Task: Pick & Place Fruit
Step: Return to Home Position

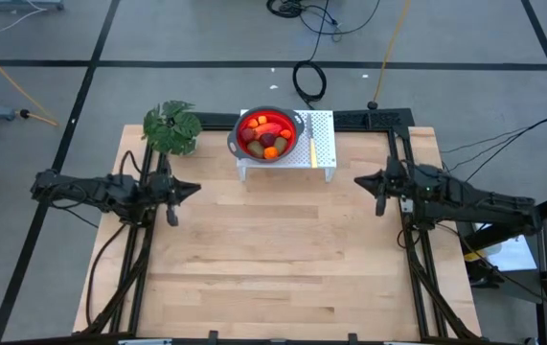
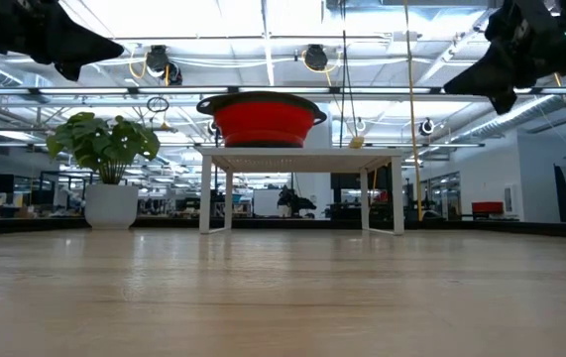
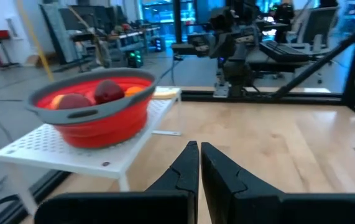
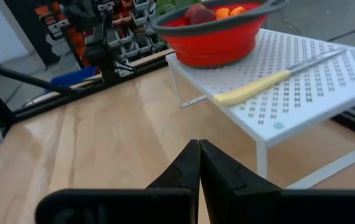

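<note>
Wood table point(image 1: 273, 259) is seen under bright ceiling lights, with a plant point(image 1: 172, 127) at its far edge. The fruit point(image 1: 266, 137) is piled in the red strainer bowl point(image 1: 295, 122) on the white shelf point(image 1: 323, 144), well apart from both grippers. Left gripper point(image 1: 196, 189) and right gripper point(image 1: 357, 180) are held clenched and empty at opposite sides, with plain wood between them.

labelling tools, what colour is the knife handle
Yellow; the knife shows best in the right wrist view.

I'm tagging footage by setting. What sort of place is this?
Probably a robotics lab in an open hall: left arm and right arm flanking a wooden table, loose cables on the taped grey floor, strip lights overhead.
</note>
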### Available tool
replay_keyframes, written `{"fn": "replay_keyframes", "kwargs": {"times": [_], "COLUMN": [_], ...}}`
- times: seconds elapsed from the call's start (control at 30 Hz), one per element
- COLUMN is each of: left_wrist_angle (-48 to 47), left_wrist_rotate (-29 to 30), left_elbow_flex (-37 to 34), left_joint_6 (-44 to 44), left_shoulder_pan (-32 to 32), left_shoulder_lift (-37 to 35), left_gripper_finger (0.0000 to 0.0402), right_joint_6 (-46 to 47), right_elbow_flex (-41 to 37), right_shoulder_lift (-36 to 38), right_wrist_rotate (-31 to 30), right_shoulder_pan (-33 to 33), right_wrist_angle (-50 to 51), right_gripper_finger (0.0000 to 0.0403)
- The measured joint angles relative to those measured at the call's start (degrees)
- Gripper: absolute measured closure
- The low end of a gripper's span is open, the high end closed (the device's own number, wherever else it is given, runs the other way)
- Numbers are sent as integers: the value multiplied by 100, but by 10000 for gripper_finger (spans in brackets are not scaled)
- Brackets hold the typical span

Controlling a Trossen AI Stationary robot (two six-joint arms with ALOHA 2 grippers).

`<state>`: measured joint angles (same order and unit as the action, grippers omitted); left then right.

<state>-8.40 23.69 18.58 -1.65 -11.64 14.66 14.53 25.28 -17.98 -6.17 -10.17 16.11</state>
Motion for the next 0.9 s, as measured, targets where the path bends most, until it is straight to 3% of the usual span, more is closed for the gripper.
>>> {"fn": "replay_keyframes", "kwargs": {"times": [0.3,0.77,0.9], "left_wrist_angle": [-134,-172,83], "left_wrist_rotate": [124,-336,-795], "left_elbow_flex": [1,1,-1], "left_joint_6": [-81,-61,-78], "left_shoulder_pan": [0,-1,-2], "left_shoulder_lift": [-200,-200,-196], "left_gripper_finger": [382,382,382], "right_joint_6": [285,306,411], "right_elbow_flex": [-532,-573,-573], "right_shoulder_lift": [789,1307,1312], "right_wrist_rotate": [20,-18,-5], "right_shoulder_pan": [2,2,2], "right_wrist_angle": [20,579,616], "right_gripper_finger": [402,402,402]}}
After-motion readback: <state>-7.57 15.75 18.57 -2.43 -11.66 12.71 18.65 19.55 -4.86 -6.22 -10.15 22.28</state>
